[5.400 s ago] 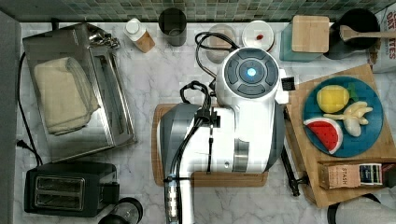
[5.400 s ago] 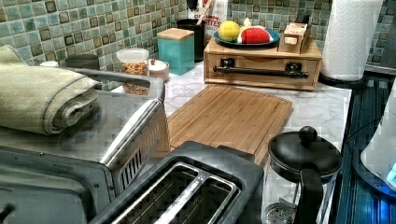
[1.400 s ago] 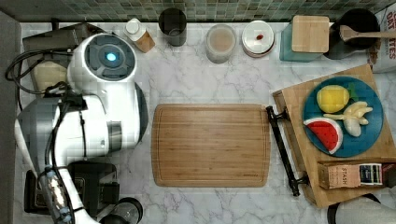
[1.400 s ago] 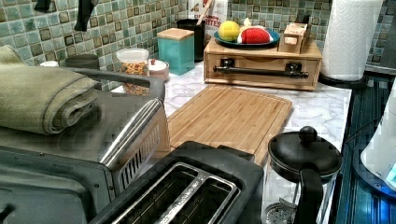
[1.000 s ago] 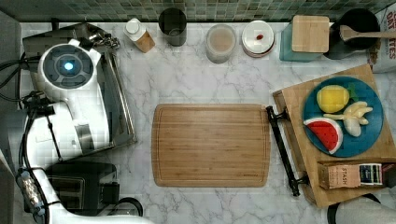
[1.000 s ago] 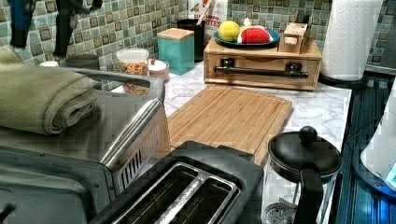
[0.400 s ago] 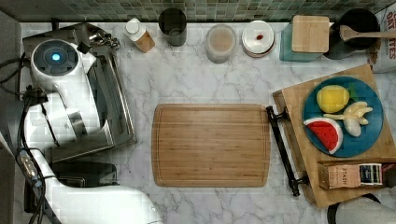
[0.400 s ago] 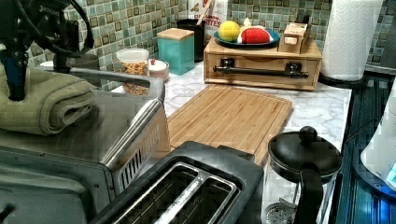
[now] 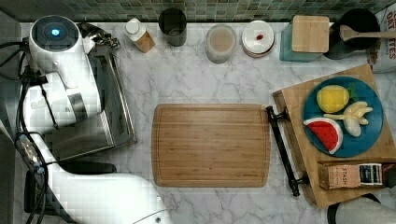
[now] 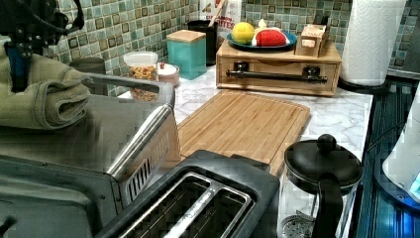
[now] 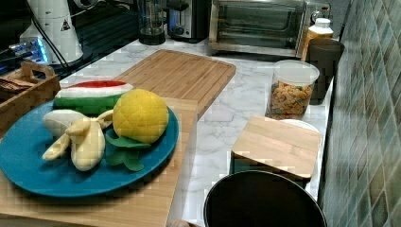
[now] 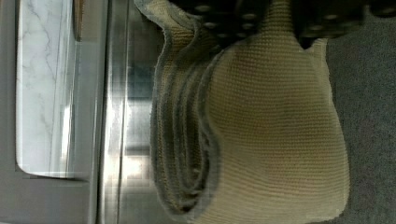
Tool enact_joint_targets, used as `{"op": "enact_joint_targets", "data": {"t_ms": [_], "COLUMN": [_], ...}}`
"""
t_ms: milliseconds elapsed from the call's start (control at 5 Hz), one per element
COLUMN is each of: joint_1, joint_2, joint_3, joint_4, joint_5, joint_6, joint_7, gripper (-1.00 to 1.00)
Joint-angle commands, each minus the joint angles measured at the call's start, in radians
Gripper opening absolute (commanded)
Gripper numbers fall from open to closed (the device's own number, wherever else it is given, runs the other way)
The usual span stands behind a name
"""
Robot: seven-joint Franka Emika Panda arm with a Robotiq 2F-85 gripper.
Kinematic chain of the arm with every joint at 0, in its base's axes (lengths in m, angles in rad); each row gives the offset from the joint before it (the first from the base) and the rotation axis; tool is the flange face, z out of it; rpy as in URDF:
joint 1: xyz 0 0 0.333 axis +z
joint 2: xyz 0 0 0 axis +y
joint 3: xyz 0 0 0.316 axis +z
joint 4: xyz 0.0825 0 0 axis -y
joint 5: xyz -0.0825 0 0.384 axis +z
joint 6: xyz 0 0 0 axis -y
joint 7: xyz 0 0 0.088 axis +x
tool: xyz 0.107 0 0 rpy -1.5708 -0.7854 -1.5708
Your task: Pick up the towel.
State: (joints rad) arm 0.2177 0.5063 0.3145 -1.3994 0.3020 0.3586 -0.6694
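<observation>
The towel is a folded cream cloth over the steel toaster oven at the left view's left. My gripper has come down onto its far end, with a dark finger pressed into the cloth. Up close in the wrist view, the towel runs up between the two dark pads, and my gripper is shut on its upper end. The cloth has begun to lift off the oven. In the top view my white arm covers the oven top and hides the towel.
A wooden cutting board lies mid-counter. A black toaster and a glass kettle stand in front of the oven. Jars and canisters line the tiled back wall. A wooden tray with a blue plate of toy fruit sits at the top view's right.
My arm swung from above the cutting board to the toaster oven and dropped onto the towel. In the last half second the fingers rose, lifting the cloth.
</observation>
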Motion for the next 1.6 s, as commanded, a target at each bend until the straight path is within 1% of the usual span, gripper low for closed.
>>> {"op": "enact_joint_targets", "data": {"t_ms": [200,400,600,800,1000,1200,1400,1600], "joint_1": [-0.113,-0.184,-0.138,-0.151,-0.159,-0.183,-0.190,-0.192], "joint_2": [-0.170,-0.326,-0.391,-0.435,-0.488,-0.497,-0.486,-0.469], "joint_3": [-0.022,-0.006,-0.076,-0.128,-0.197,-0.244,-0.286,-0.324], "joint_4": [-0.109,-0.264,-0.333,-0.388,-0.443,-0.430,-0.384,-0.358], "joint_5": [0.096,0.220,0.068,-0.029,-0.164,-0.242,-0.320,-0.350], "joint_6": [0.146,0.282,0.376,0.406,0.402,0.310,0.167,0.090], "joint_7": [-0.064,-0.172,-0.083,0.033,0.183,0.276,0.357,0.402], "gripper": [-1.00,-1.00,-1.00,-1.00,-1.00,-1.00,-1.00,-1.00]}}
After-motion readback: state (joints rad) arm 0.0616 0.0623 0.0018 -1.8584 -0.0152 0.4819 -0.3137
